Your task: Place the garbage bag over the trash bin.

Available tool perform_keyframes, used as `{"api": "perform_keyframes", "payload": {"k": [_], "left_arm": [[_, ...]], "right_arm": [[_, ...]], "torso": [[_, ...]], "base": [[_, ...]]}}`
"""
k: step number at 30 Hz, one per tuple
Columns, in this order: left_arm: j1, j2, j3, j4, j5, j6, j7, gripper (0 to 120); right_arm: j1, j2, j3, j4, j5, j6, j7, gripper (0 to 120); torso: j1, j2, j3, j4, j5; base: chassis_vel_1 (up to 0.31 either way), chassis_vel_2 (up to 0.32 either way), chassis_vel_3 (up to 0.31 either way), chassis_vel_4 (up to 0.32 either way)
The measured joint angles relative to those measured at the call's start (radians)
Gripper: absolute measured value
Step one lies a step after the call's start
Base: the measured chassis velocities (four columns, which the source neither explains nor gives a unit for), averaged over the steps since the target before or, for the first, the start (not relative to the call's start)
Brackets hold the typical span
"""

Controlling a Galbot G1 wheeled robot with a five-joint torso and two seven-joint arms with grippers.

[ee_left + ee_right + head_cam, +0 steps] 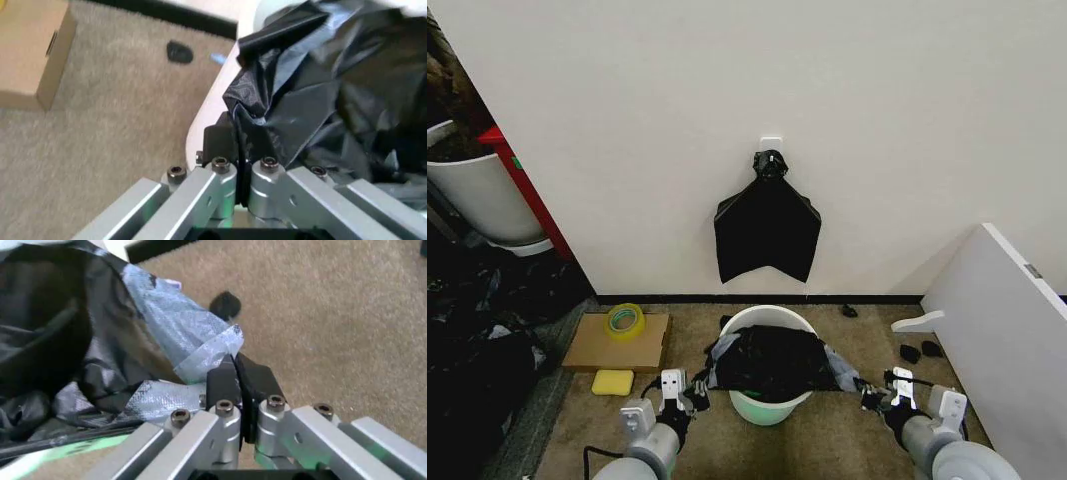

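Both grippers sit nearest: the left gripper and right gripper each pinch an edge of the garbage bag, stretching it across the trash bin on the carpet. Behind, matte black bags hang on the wall.

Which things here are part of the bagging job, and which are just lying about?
In the job: garbage bag, trash bin, left gripper and right gripper, each shut on a bag edge.

Lying about: tape roll, cardboard box, yellow sponge, bunch of bags on the wall.
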Motion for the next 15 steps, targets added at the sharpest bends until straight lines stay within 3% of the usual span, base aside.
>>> {"api": "perform_keyframes", "payload": {"k": [15], "left_arm": [[0.0, 0.036, -0.01, 0.032, -0.005, 0.079, -0.017, 0]], "right_arm": [[0.016, -0.019, -0.038, -0.071, -0.092, -0.083, -0.033, 0]], "torso": [[0.0, 0.0, 0.0, 0.0, -0.0001]], "base": [[0.0, 0.0, 0.0, 0.0]]}}
